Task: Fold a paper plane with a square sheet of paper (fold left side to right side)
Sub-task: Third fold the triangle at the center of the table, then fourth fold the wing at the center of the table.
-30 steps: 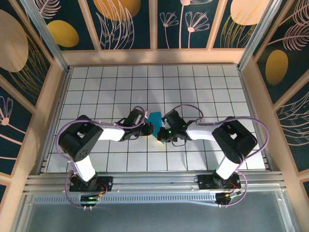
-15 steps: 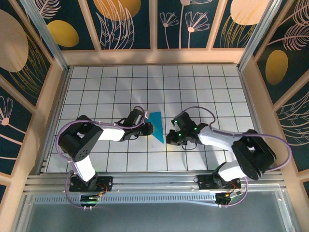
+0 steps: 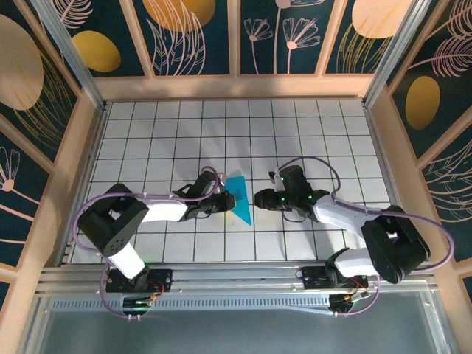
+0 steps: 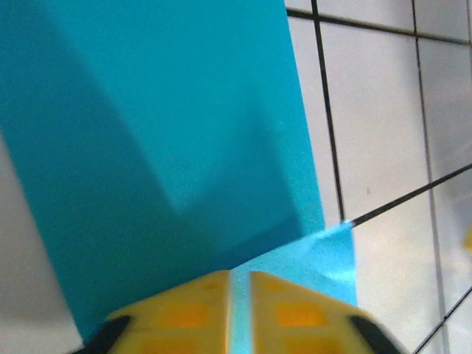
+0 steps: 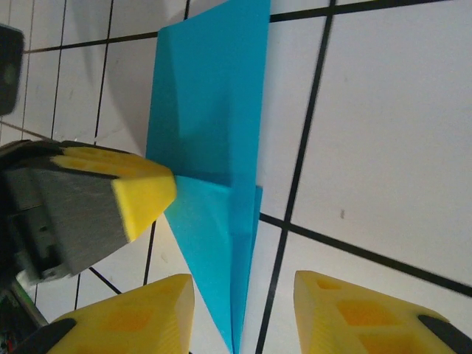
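Paper [image 3: 238,196] lay mid-desk [image 3: 147,133] on the white grid, folded down to a narrow wedge. The broad end was far and the point faced the near edge, so the long axis ran roughly far-to-near, leaning a bit right.

Left tool [image 3: 223,200] was at the paper's left edge. In the left wrist view its fingers [image 4: 181,313] were together with a sliver of blue between them, so I read it as just starting to open.

Right tool [image 3: 259,199] sat just right of the paper, not touching, jaws spread. In its wrist view the paper's point reached in between the two pads [image 5: 369,317].

My read: the left-to-right fold hinges on that long axis. The left arm was at the edge to carry over. The right tool stood in the landing path, so it'd need to clear out or press the crease. Wall panels [image 3: 192,37] were well apart and no obstacle.
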Controlling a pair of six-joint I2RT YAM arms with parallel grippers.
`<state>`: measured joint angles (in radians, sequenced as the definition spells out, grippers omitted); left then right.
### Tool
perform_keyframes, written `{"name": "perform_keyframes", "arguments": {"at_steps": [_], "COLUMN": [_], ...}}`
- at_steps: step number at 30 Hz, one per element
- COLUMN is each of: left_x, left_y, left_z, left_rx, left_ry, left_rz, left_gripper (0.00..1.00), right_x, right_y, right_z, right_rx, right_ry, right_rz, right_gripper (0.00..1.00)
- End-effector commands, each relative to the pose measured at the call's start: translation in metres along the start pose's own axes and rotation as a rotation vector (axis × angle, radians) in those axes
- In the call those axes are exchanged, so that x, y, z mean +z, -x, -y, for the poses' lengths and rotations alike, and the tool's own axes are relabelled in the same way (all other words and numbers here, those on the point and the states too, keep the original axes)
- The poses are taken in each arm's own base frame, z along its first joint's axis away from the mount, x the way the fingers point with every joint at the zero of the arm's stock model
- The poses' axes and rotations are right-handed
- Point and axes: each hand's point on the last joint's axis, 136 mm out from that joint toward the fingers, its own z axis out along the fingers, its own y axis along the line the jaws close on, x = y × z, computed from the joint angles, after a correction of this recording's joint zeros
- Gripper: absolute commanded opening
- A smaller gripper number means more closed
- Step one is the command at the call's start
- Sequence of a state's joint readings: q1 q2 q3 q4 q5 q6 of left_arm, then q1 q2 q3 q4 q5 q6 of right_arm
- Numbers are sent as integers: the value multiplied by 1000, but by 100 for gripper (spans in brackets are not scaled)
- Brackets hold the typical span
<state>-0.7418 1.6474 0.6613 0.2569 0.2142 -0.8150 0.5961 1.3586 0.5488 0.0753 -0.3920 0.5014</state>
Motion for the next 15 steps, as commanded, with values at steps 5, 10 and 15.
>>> {"name": "perform_keyframes", "arguments": {"at_steps": [5,10,15], "left_x": [-39,-50,-50], "left_y": [40,43,39], "left_z": [-2,-23,-32], "left_rx": [-100,-179,-206], "left_ry": [20,26,39], "left_rz": [126,151,154], "left_gripper": [34,40,45], "right_x": [23,42,55], "right_y": [9,9,7], "right_z": [-18,-29,-30], "right_rx": [-127,-177,-172], "right_ry": [115,136,131], "right_rz": [-1,-49,-77], "right_gripper": [42,42,36]}}
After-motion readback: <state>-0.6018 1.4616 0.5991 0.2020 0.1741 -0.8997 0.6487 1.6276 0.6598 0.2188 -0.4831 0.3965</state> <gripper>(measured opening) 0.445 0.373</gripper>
